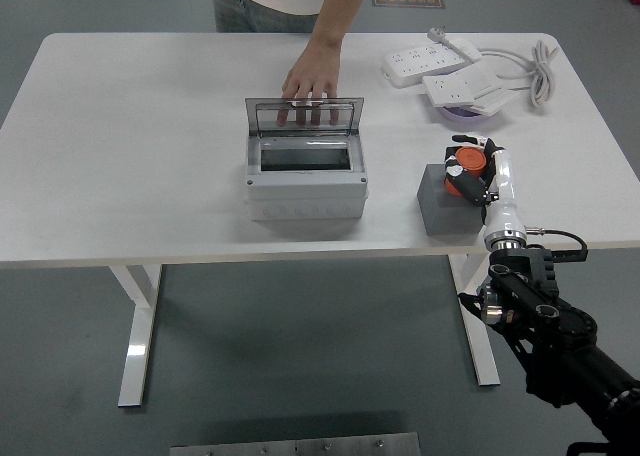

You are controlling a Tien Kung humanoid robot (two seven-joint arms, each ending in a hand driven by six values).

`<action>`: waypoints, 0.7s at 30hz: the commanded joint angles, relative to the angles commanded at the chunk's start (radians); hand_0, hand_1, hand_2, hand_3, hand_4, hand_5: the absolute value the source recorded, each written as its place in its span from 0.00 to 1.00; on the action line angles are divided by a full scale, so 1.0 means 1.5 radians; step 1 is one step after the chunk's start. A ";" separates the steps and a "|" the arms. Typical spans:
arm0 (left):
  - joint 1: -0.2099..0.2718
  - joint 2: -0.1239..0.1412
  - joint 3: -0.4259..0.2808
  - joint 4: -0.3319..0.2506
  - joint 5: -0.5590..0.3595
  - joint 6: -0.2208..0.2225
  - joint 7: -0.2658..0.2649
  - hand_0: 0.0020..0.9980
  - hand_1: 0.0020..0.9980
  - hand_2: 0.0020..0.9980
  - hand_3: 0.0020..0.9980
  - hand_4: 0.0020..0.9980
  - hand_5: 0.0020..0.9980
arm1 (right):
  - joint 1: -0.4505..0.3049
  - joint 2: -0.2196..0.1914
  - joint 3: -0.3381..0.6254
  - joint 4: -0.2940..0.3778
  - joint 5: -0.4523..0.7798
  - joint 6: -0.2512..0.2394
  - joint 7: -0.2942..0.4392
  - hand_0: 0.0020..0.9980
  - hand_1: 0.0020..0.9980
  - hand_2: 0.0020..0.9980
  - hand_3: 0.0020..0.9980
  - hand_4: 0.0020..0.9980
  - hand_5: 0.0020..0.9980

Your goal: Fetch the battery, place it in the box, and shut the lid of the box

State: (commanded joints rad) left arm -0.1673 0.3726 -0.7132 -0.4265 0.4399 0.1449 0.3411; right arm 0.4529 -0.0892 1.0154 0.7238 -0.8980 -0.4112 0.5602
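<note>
An orange battery (466, 161) is held in my right hand (470, 172), whose black fingers are curled around it just above a grey block (446, 204) at the table's right front. The grey box (305, 179) stands at the middle of the table with its clear lid (304, 115) raised upright at the back and its inside dark. A person's hand (310, 81) rests behind the top of the lid, fingers showing through it. My left arm is out of view.
White power strips (432, 63) with a coiled cable (540, 68) lie at the far right. A purple-rimmed dish (470, 113) sits behind my right hand. The white table (130, 156) spreads wide to the left of the box.
</note>
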 joint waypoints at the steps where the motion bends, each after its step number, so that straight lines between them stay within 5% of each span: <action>1: 0.000 0.000 0.000 0.000 0.000 0.000 0.000 0.62 0.72 0.57 0.56 0.64 0.10 | 0.000 0.000 -0.001 0.000 0.000 -0.001 0.000 0.51 0.51 0.50 0.56 0.57 0.10; 15: -0.001 0.001 -0.001 0.000 0.000 0.002 -0.002 0.63 0.72 0.57 0.56 0.64 0.10 | 0.000 0.000 0.000 0.002 -0.002 -0.003 -0.002 0.49 0.47 0.48 0.54 0.51 0.11; 16: -0.001 0.000 -0.002 0.000 0.000 0.002 -0.002 0.63 0.72 0.57 0.56 0.64 0.11 | 0.000 0.000 0.000 0.003 -0.002 -0.003 -0.002 0.52 0.48 0.47 0.53 0.40 0.10; 21: -0.001 0.000 -0.002 0.000 0.000 0.003 -0.003 0.63 0.72 0.57 0.56 0.64 0.11 | 0.000 0.001 0.001 0.003 -0.003 -0.004 -0.003 0.52 0.48 0.47 0.53 0.40 0.10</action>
State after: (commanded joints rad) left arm -0.1682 0.3733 -0.7159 -0.4267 0.4401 0.1493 0.3363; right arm 0.4524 -0.0883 1.0173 0.7283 -0.9018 -0.4171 0.5560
